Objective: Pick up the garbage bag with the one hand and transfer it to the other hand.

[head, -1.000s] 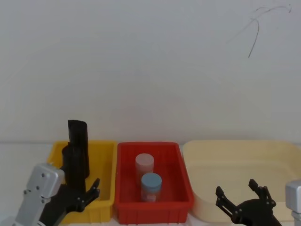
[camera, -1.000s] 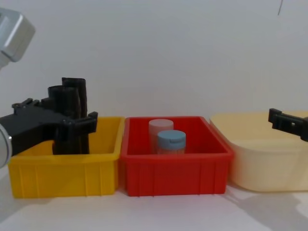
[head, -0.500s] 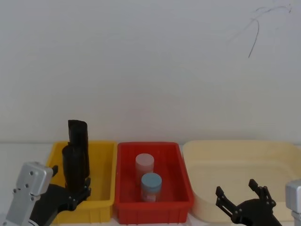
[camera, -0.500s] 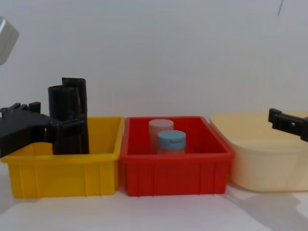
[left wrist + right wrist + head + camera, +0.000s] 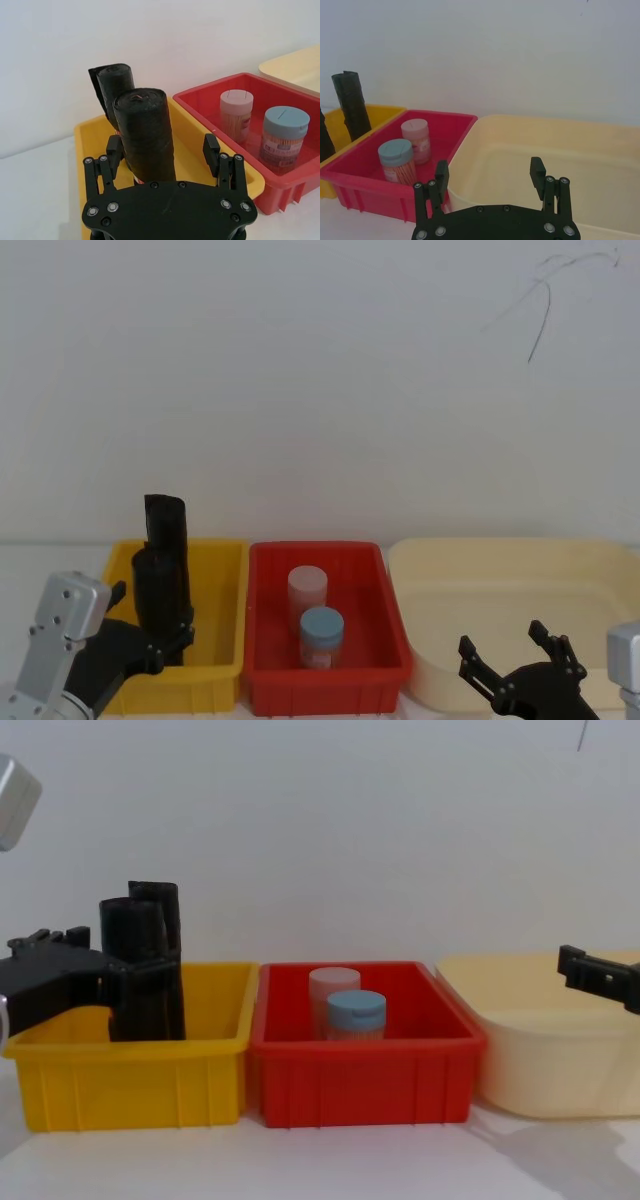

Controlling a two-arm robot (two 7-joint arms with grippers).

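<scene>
**Left gripper (image 5: 162, 147) straddles garbage bag (image 5: 145, 135), not closed yet**

Fingers wide open, one either side of the bag, holding nothing. There looks to be a gap on both sides. It sits lower left in the head view, at the near edge of the yellow bin (image 5: 130, 1085). The bag stands upright in that bin, with a slimmer roll (image 5: 112, 82) just behind it, touching or nearly.

To do it well: go in a bit deeper so the pads land mid-body on the thick roll, stay centred, close on that roll alone, then lift straight up clear of the bin wall.

Right gripper (image 5: 489, 171) is open and empty at lower right, over the cream tub (image 5: 600, 150), well apart.
</scene>
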